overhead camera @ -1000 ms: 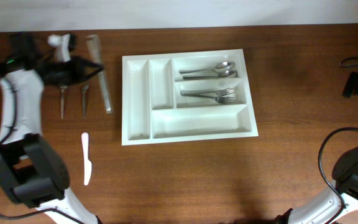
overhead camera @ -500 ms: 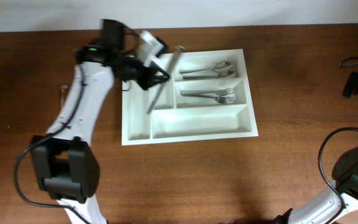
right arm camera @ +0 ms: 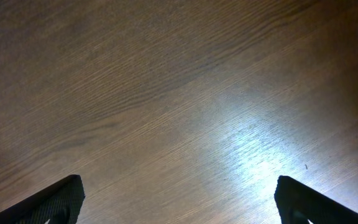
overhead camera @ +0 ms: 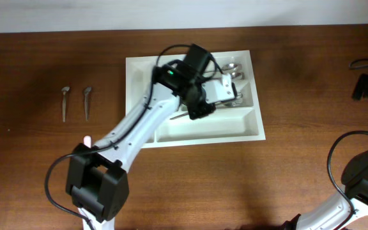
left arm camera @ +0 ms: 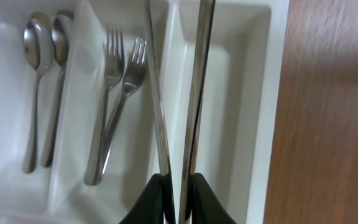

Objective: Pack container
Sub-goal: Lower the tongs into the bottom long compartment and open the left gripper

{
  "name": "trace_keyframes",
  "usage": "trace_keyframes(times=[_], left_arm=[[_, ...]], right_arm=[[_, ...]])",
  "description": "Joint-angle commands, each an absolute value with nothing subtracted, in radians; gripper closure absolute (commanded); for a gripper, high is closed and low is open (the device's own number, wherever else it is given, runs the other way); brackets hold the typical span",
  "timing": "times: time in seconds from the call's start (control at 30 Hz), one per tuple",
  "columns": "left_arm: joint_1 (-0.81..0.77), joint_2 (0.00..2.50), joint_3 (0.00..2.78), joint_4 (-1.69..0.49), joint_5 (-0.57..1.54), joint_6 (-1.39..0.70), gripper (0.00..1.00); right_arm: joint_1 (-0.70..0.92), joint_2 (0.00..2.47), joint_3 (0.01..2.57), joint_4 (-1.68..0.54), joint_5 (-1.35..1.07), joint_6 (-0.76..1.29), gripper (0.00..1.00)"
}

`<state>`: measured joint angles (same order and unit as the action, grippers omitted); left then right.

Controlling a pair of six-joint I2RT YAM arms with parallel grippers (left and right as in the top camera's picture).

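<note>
Brown wooden table (overhead camera: 312, 160): your left gripper (left arm camera: 178, 198) is clamped on long silver tongs (left arm camera: 194, 93) (one pair), lengthwise over the large white five-compartment cutlery tray's (overhead camera: 137, 83) empty near slot, aligned for dropping. Right gripper (right arm camera: 179, 202) gapes wide.

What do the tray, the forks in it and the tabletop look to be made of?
Tray: likely moulded plastic, white and softly glossy, with rounded corners and no visible seams.
Forks: metal, probably stainless steel, polished, with bright reflections.
Tabletop: wood or a wood-look laminate, dark brown with visible grain and a light sheen. The pictures do not show which.
</note>
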<state>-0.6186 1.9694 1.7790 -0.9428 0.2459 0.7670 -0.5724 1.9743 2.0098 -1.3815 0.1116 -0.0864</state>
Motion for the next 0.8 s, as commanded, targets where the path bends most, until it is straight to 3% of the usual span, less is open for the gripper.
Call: trace_keyframes(times=[0.0,0.77], left_arm=[[-0.642,1.977,1.8,-0.957,0.128,0.818,0.98],[-0.648,2.167,1.8,-1.031,0.153,0.817,0.97]], right_arm=[[-0.57,1.971,2.006,-1.378,0.113,-0.089,0.01],[-0.57,1.971,2.006,-1.379,0.113,-0.089,0.01]])
